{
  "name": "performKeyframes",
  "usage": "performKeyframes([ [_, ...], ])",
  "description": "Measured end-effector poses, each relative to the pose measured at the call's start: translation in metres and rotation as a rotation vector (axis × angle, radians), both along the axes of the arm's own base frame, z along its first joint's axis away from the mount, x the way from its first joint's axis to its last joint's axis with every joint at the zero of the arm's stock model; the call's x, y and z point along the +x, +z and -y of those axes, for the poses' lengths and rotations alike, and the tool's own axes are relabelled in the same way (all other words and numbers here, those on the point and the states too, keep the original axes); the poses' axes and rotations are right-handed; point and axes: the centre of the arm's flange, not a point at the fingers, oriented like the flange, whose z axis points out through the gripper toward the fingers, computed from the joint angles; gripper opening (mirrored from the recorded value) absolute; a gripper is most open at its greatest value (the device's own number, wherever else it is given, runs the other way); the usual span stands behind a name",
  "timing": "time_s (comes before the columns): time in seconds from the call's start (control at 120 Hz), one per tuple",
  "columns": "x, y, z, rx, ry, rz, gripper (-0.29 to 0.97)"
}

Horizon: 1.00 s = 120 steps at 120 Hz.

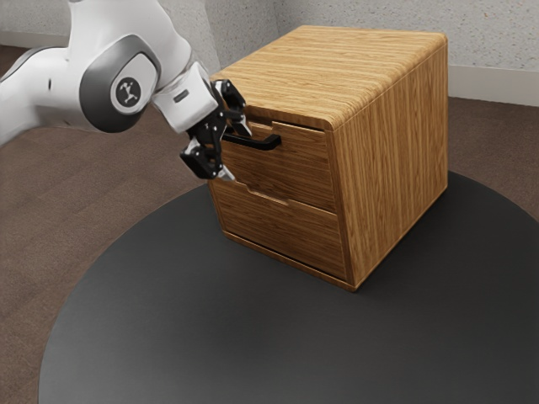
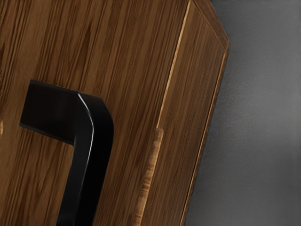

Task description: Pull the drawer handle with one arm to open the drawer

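Observation:
A wooden cabinet [image 1: 370, 126] with two drawers stands on the round black table [image 1: 253, 337]. The upper drawer [image 1: 282, 168] carries a black bar handle [image 1: 255, 141]. My gripper [image 1: 234, 150] is at the end of that handle nearer the exterior view's left. It is open, one finger above the bar and one below, with the bar between them. Seen from the wrist, the handle [image 2: 87, 155] is close under my hand against the drawer front [image 2: 117, 61]. The drawer front sits within the cabinet frame [image 2: 193, 117].
The lower drawer [image 1: 282, 227] has a cut-out grip and sits shut under the upper one. Black tabletop spreads in front of and to the right of the cabinet. Brown floor [image 1: 76, 210] and a pale wall [image 1: 497, 34] surround the table.

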Motion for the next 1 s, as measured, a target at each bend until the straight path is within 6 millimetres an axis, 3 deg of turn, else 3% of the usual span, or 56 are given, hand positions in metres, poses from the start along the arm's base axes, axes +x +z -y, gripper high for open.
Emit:
performKeyframes([
  [0.433, -0.005, 0.005, -0.004, 0.001, 0.009, 0.008, 0.28],
  [1.0, -0.035, 0.018, -0.005, -0.029, 0.016, 0.003, 0.18],
])
